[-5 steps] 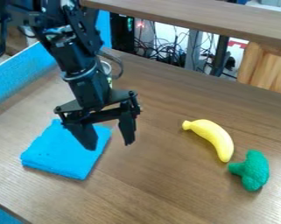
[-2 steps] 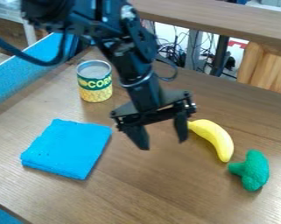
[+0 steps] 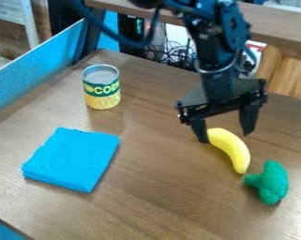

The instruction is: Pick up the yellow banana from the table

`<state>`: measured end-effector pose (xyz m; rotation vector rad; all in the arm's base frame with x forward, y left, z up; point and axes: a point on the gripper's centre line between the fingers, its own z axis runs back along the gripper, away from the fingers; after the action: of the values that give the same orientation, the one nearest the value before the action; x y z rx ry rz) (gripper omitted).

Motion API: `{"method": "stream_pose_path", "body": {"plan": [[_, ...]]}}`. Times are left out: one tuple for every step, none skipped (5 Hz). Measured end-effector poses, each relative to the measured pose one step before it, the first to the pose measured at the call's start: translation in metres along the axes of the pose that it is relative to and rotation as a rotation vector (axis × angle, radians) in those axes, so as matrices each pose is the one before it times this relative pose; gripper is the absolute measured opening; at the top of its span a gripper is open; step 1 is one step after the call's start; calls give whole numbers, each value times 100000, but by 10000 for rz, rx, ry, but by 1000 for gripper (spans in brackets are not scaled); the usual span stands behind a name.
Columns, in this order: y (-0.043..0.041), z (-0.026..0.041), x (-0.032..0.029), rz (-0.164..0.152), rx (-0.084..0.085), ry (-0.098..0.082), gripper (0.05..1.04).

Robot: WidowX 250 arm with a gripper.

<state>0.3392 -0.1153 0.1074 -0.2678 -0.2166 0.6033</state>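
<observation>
Brown wood-grain surface (image 3: 154, 197); black two-finger end effector (image 3: 228, 137) wide open, grasping nothing, above curved yellow banana (image 3: 233, 149), farther right than before.

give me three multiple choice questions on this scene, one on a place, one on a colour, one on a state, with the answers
1. In the camera's view, which part of the table does the can stand on?
A) lower right
B) upper left
C) lower left

2. What colour is the folded cloth?
A) blue
B) red
C) white

3. How is the hand?
A) shut tight
B) clamped on the can
C) open

Answers:
1. B: the can stands beyond the cloth, toward the upper left.
2. A: the cloth is bright blue all over.
3. C: its fingers stand apart by the upper end of the banana.
</observation>
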Motion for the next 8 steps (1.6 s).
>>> {"method": "stream_pose_path", "body": {"plan": [[-1918,-839,898,1017,676,-254,1001],[-631,-957,409,452,841,-413,1001],[524,-1486,356,419,465,-229,1001],[71,-1656,568,306,540,-308,1001],[55,-682,553,173,300,-319,1001],[-94,-1863,-603,196,176,225,1001],[-386,-1222,-391,473,-8,183,950],[-219,-68,-216,320,-280,94,685]]}}
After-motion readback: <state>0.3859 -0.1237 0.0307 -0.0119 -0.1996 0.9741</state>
